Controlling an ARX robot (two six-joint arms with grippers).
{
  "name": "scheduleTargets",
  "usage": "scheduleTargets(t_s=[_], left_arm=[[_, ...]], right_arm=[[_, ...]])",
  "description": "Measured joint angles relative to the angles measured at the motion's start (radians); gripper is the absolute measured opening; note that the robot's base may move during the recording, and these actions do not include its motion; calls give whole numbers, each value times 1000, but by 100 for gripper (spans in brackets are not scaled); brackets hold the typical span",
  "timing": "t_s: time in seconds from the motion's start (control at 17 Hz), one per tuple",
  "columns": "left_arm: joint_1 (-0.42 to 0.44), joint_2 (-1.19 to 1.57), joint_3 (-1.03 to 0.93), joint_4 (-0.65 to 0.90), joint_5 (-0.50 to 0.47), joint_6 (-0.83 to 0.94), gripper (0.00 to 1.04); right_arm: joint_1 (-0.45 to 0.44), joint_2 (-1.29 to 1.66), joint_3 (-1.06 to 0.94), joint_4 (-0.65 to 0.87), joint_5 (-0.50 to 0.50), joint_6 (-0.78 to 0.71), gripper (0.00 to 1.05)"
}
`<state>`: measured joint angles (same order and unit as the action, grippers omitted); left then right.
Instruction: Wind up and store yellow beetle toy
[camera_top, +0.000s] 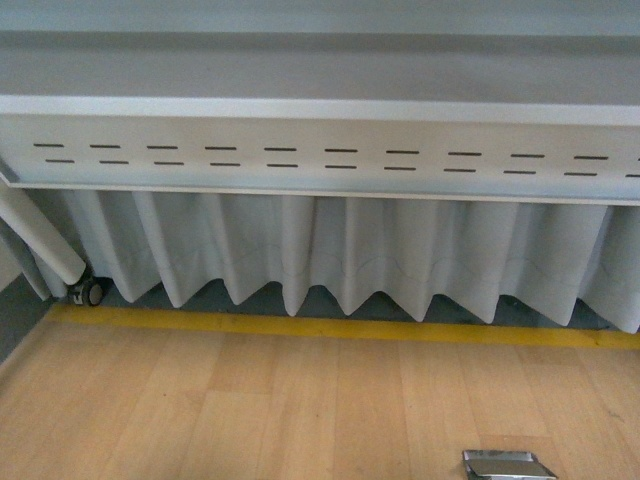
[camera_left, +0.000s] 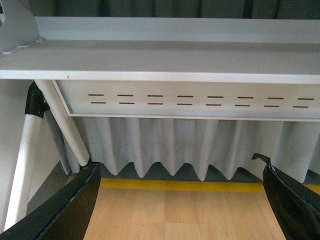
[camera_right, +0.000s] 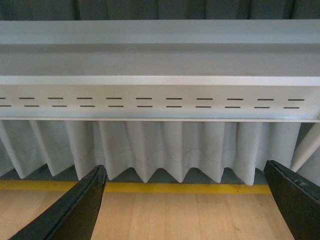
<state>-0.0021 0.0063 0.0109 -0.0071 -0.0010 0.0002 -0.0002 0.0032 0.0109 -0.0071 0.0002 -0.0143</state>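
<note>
Toy: not in any view. No yellow car on the wood seen from the front, nor btw either pair of fingers. So which way it lies from either gripper, how its long axis runs and which arm is nearer can't be told here. Prob. it sits higher up, above the cams' upper edge; that's a guess only.

Left gripper (camera_left: 176, 164): released, jaws spread wide, black fingers (camera_left: 75, 205) at both lower corners of its view, nothing btw them. Right gripper (camera_right: 186, 167): likewise spread wide, holding nothing. Both wrist cams look level and outward, not down at a work area. I judge the winding not yet started: find the toy first, then go to it.

Floor: pale wood, plain planks, w/ a yellow strip (camera_top: 330, 328) along the far edge. A small shiny metal piece (camera_top: 508, 465) sits at the near right edge of the front view, cut off; can't tell what it is.

Room: beyond the strip a white pleated curtain (camera_top: 380, 250) hangs under a white rail (camera_top: 320, 150) w/ two rows of slots. Far left, a white leg (camera_top: 40, 240) slants down, a caster (camera_top: 90, 292) by its foot.
</note>
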Motion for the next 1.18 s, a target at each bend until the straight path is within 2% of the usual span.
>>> scheduleTargets(t_s=[1.18], left_arm=[[0, 0, 0, 3, 2, 0, 98]], right_arm=[[0, 0, 0, 3, 0, 4, 98]])
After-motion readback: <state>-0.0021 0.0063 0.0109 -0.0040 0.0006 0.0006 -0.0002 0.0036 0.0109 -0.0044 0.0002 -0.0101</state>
